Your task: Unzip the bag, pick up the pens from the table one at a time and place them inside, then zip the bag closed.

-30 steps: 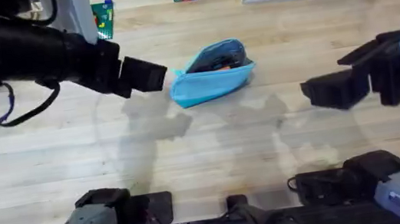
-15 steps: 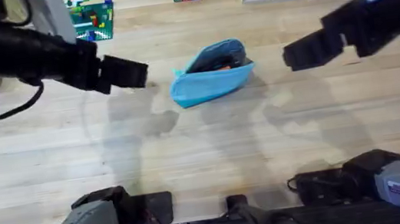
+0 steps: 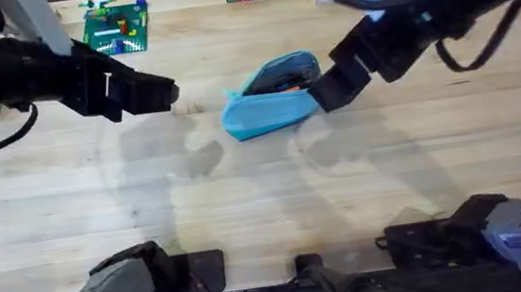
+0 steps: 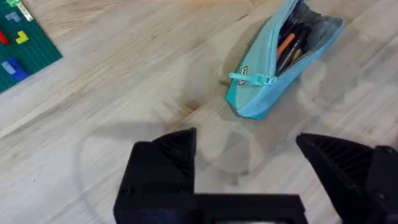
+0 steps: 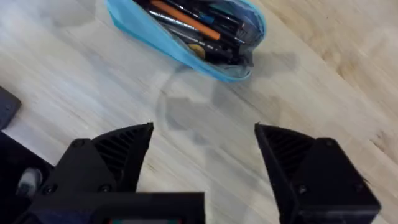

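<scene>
near the middle of the table (image 3: 268, 205), a little toward its far side, lies the bag (image 3: 272, 97), light blue and long. its zipper is open, and inside it i can see the orange pen (image 5: 181, 17) and dark pens beside it. the zipper pull (image 4: 254, 78) sits at the end of the bag that points to the left arm.

the left arm reaches in from the left edge of the overhead view, stretched almost level over the table. the left gripper (image 3: 159, 94) points toward the bag and hangs to the left of it, apart from it. in the left wrist view its two black fingers (image 4: 163, 163) stand wide apart with nothing between them.

the right arm comes from the upper right and slopes down toward the bag. the right gripper (image 3: 326, 90) is just beside the right end of the bag; whether it touches i cannot tell. its jaws are spread wide and hold nothing.

a green lego plate (image 3: 114, 26) lies at the far left of the table.
</scene>
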Robot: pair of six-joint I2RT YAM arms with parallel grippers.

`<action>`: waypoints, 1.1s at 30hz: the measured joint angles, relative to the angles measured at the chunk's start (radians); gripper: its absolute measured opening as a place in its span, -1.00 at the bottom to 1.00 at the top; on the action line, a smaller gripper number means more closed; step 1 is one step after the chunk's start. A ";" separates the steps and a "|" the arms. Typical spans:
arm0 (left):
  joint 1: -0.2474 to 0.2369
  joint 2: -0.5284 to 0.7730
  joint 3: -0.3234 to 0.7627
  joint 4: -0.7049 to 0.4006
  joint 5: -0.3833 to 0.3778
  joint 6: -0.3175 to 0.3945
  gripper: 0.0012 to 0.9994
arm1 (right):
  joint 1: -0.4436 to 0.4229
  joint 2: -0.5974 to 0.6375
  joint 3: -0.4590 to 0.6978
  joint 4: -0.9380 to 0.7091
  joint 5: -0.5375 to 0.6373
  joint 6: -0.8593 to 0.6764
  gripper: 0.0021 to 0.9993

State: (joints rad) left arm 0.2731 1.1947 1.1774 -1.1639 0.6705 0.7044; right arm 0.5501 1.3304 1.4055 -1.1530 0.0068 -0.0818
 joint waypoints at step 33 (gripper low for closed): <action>0.002 0.025 0.000 -0.024 0.047 0.107 0.99 | 0.005 0.083 0.017 0.057 0.009 0.004 0.99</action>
State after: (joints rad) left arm 0.2746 1.2201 1.1774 -1.1878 0.7178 0.8115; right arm 0.5550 1.4132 1.4224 -1.0959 0.0159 -0.0783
